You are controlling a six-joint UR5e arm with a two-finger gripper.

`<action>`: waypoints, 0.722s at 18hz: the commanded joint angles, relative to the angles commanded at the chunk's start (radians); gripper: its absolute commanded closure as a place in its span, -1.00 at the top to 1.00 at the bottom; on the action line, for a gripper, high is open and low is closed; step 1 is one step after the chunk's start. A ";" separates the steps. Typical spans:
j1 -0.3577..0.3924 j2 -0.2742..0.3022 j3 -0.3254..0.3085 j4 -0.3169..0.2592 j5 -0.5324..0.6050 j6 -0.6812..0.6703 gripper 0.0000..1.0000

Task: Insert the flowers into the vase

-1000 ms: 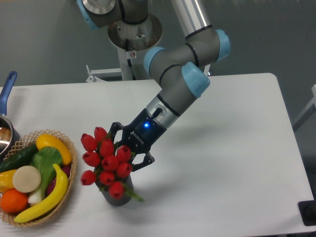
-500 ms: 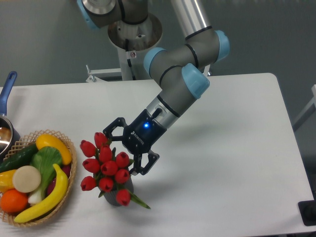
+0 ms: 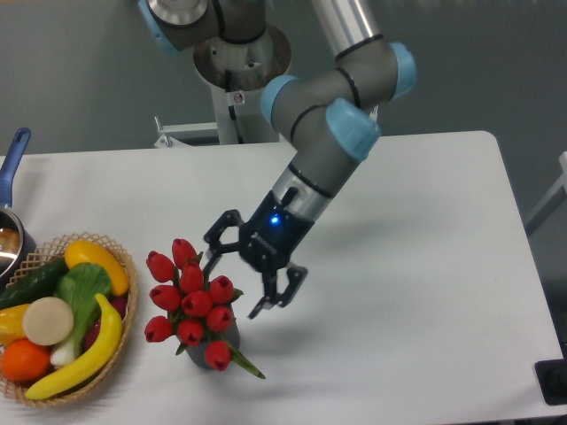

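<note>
The flowers [image 3: 190, 298], a bunch of red tulip buds with green stems, stand in the vase [image 3: 220, 345], a small dark grey cylinder near the table's front, mostly hidden behind the buds. One long green leaf [image 3: 241, 363] sticks out to the lower right. My gripper [image 3: 251, 276] hangs just right of and slightly above the bunch. Its fingers are spread wide with nothing between them, and they do not touch the flowers.
A woven wicker basket [image 3: 124, 332] of toy fruit and vegetables sits at the front left, close to the vase. A pot with a blue handle [image 3: 15, 155] is at the left edge. The robot's base [image 3: 239, 62] rises behind the table.
The gripper opened, let go of the flowers and drew away to the right. The bunch settled slightly in the vase.
</note>
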 joint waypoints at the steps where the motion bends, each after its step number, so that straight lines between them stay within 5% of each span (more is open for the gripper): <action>1: 0.006 0.014 0.002 0.000 0.061 0.020 1.00; 9: 0.094 0.117 0.035 -0.027 0.339 0.063 1.00; 13: 0.150 0.183 0.025 -0.177 0.428 0.306 1.00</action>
